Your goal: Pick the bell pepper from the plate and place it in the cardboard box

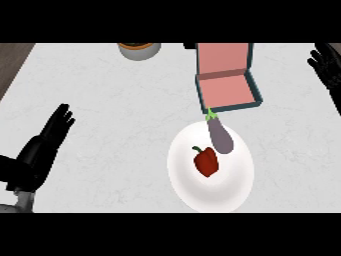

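Note:
A red bell pepper with a dark stem lies near the middle of a white plate on the counter. Just beyond the plate stands the open box, pink inside with teal walls and its lid raised at the back. My right hand is open at the right edge, level with the box and well apart from the pepper. Low on the left my left hand rests open, fingers straight, holding nothing.
A purple eggplant with a green stem lies across the plate's far rim, between pepper and box. A grey bowl with an orange rim sits at the counter's far edge. Dark wood floor shows past the counter's left side.

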You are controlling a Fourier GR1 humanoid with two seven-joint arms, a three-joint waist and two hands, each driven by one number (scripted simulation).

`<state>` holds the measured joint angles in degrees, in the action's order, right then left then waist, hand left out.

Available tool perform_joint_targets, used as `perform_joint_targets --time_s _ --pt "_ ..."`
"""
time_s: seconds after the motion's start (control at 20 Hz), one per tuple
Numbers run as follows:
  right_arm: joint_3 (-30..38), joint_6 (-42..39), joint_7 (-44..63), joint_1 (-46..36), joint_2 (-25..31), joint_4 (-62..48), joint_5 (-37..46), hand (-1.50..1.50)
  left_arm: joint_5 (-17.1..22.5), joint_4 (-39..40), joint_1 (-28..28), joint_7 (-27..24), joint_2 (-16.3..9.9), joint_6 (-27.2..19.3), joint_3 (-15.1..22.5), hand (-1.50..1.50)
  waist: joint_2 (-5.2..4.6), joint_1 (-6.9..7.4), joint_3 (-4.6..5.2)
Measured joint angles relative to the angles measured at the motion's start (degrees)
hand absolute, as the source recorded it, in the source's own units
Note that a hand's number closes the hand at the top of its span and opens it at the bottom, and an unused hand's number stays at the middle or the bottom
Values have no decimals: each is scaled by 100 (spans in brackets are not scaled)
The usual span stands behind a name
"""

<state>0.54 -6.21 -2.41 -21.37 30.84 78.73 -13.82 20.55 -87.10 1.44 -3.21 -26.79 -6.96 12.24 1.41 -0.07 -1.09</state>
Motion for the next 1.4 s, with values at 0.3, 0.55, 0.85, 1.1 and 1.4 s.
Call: perform_joint_targets --time_s 0.3,0.55,0.85,1.1,1.4 --pt "71 -233 -9 -421 18 904 -270 -150 -590 -209 607 -97 -391 100 1 0 -78 -79 84" --pt "-411 -268 -332 -151 338 1287 791 -150 -913 -184 1006 -124 -443 317 147 0 -117 -71 106" --pt "-920 -319 -1532 188 522 1353 1971 -150 -1149 -105 1109 -227 -321 418 242 0 -143 -13 106" --pt "-1510 -405 -1440 165 690 1752 2929 -150 -1302 55 1211 -276 -162 424 258 0 -138 -5 112" --pt "-2373 -1117 -399 -195 964 2279 3906 -150 -1342 45 1226 -280 -174 526 198 0 -124 29 120"
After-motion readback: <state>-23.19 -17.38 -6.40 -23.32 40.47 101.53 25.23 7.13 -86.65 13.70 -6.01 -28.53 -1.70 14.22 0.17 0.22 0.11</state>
